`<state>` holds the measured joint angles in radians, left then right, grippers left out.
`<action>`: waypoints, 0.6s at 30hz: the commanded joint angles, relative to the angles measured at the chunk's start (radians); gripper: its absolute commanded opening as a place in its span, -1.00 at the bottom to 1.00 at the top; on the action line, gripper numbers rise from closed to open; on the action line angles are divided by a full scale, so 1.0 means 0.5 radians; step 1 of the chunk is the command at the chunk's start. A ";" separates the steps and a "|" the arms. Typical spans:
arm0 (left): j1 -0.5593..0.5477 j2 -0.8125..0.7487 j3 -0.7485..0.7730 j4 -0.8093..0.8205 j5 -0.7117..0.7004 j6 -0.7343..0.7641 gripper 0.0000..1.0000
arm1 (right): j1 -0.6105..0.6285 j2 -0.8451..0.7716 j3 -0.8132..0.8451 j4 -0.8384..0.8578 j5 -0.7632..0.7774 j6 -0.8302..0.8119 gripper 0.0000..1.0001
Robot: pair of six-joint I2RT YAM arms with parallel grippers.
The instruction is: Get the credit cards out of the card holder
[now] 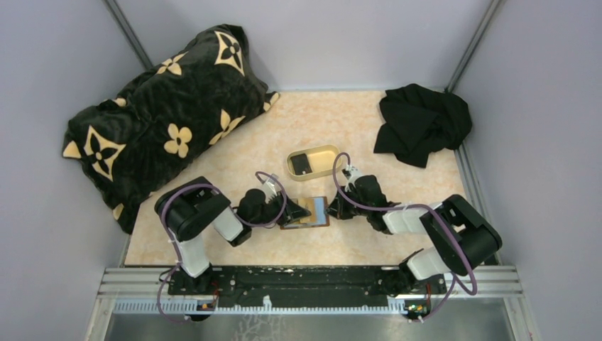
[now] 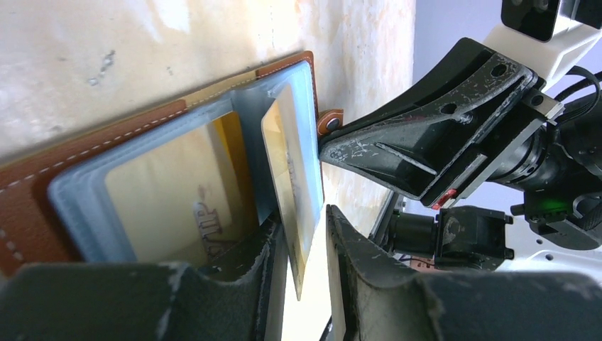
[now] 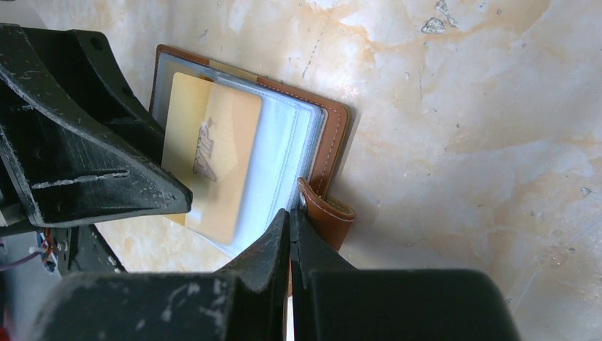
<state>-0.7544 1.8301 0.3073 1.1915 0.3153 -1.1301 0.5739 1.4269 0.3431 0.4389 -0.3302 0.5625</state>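
Top external: card holder [image 1: 317, 211] open flat on the desk [image 1: 319, 121], close to the middle of the near edge, flanked by the left tool [image 1: 298, 212] and the right tool [image 1: 336, 207]. Just beyond it, toward the far edge, a tan oval tray [image 1: 313, 148] with 1 dark card [image 1: 303, 164] inside. Judged from that as 1 card already out and put away.

Left wrist: left tool fingers [image 2: 355, 249] drawn in close on either side of a tan card [image 2: 287, 163], apparently about to pinch its edge. Card tilted up and partly out of its clear sleeve, 1 end not yet free of the pocket. Beside it, a lettered card [image 2: 170, 202], also tan, fully seated under another clear sleeve.

Right wrist: right tool clamped tight on the brown strap tab [image 3: 328, 213] at the holder's edge, apparently anchoring the holder against the pull.

Judged as partway through: 1 card done, 1 in mid-extraction, at least 1 more to go. Pages under the top sleeve hidden, so total count impossible to tell. Left to do: draw the tan card clear, carry it to the tray, then work through the other pockets.
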 commanded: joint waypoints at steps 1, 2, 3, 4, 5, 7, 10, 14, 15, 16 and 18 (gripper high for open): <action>0.045 -0.071 -0.073 0.096 0.022 0.016 -0.36 | 0.012 0.119 -0.029 -0.327 0.120 -0.076 -1.00; 0.052 -0.079 -0.084 0.094 0.021 0.020 -0.36 | 0.009 0.123 -0.027 -0.326 0.120 -0.076 -1.00; 0.058 -0.091 -0.093 0.089 0.020 0.022 -0.36 | 0.009 0.126 -0.028 -0.324 0.120 -0.077 -1.00; 0.065 -0.096 -0.105 0.084 0.018 0.026 -0.36 | 0.009 0.128 -0.027 -0.323 0.115 -0.079 -1.00; 0.071 -0.107 -0.113 0.084 0.017 0.027 -0.37 | 0.011 0.132 -0.027 -0.320 0.115 -0.078 -1.00; 0.077 -0.121 -0.120 0.073 0.016 0.036 -0.37 | 0.007 0.138 -0.028 -0.314 0.116 -0.079 -1.00; 0.082 -0.132 -0.130 0.055 0.009 0.048 -0.40 | 0.006 0.147 -0.032 -0.305 0.115 -0.075 -1.00; 0.083 -0.118 -0.127 0.068 0.009 0.049 -0.79 | 0.006 0.150 -0.036 -0.299 0.114 -0.074 -1.00; 0.082 -0.109 -0.128 0.084 0.013 0.045 -0.93 | 0.006 0.150 -0.039 -0.296 0.114 -0.076 -1.00; 0.082 -0.105 -0.132 0.100 0.016 0.039 -1.00 | 0.007 0.154 -0.039 -0.295 0.111 -0.073 -1.00; 0.085 -0.102 -0.146 0.123 0.012 0.028 -1.00 | 0.006 0.163 -0.042 -0.285 0.111 -0.076 -1.00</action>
<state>-0.7170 1.7817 0.2512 1.1969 0.3161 -1.1240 0.5732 1.4487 0.3504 0.4580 -0.3435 0.5629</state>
